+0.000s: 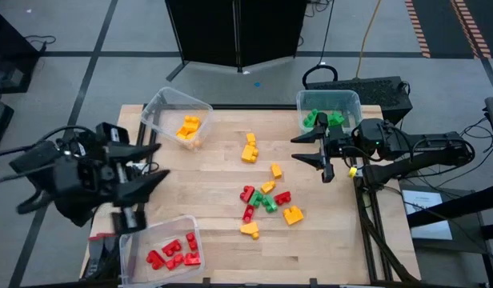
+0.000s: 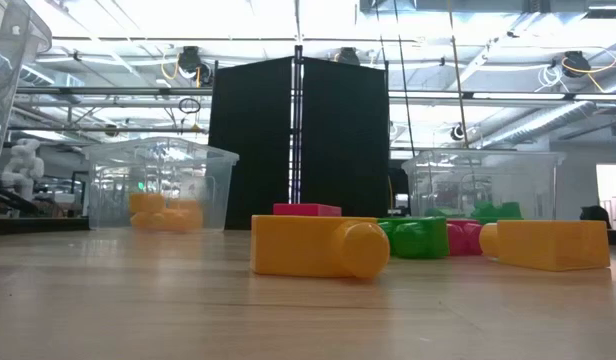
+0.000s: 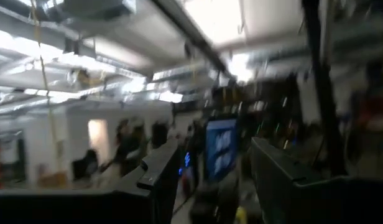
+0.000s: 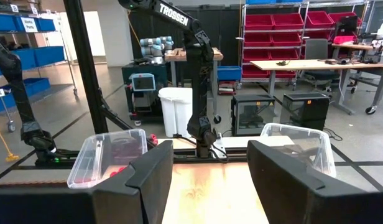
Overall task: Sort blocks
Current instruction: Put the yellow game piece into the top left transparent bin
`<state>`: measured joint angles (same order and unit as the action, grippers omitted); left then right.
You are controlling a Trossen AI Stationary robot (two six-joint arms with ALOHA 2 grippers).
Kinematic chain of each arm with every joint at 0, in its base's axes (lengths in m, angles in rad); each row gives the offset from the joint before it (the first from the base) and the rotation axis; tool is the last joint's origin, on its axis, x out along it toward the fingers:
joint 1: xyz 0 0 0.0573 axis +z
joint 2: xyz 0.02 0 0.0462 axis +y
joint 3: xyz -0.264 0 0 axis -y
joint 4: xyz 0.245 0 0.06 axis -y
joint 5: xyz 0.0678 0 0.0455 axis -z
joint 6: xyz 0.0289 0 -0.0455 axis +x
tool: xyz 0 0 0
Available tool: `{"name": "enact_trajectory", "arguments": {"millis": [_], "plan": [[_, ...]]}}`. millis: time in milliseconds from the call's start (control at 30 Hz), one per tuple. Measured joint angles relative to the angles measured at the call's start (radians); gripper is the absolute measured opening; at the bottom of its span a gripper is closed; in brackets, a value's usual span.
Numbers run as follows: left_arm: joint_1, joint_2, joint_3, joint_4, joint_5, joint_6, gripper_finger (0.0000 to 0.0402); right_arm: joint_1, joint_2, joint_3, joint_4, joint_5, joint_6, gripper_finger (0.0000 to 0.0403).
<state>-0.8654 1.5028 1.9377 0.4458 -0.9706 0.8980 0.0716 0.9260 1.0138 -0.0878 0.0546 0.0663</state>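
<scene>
Loose blocks lie flat on the wooden table's middle: a yellow pair (image 1: 249, 149), a single yellow one (image 1: 276, 170), a red, green and yellow cluster (image 1: 262, 198), and two more yellow ones (image 1: 293, 214) (image 1: 250, 230). In the low view a yellow block (image 2: 318, 247) lies nearest. My left gripper (image 1: 153, 164) hovers open over the table's left edge, between the yellow and red bins, with nothing between its fingers (image 3: 157, 177). My right gripper (image 1: 308, 150) hangs open and level over the right side, in front of the green bin, also empty (image 4: 210, 180).
Three clear bins stand on the table. The far left one (image 1: 162, 104) holds yellow blocks, the far right one (image 1: 354, 100) green blocks, and the near left one (image 1: 154, 232) red blocks. A black cabinet (image 1: 238, 32) stands beyond the far edge.
</scene>
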Motion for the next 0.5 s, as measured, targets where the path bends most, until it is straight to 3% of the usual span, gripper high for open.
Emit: {"name": "enact_trajectory", "arguments": {"millis": [200, 367, 500], "plan": [[0.011, 0.002, 0.0, -0.201, -0.086, -0.053, 0.0161, 0.0, 0.0, 0.0, 0.001, 0.0, 0.0, 0.0201], [0.04, 0.003, 0.0, -0.31, -0.11, -0.211, 0.0161, 0.0, 0.0, 0.0, 0.004, 0.0, 0.0, 0.0201], [0.062, 0.003, 0.0, -0.414, -0.196, -0.283, 0.0161, 0.0, 0.002, 0.0, 0.004, -0.001, -0.026, 0.0201]]}}
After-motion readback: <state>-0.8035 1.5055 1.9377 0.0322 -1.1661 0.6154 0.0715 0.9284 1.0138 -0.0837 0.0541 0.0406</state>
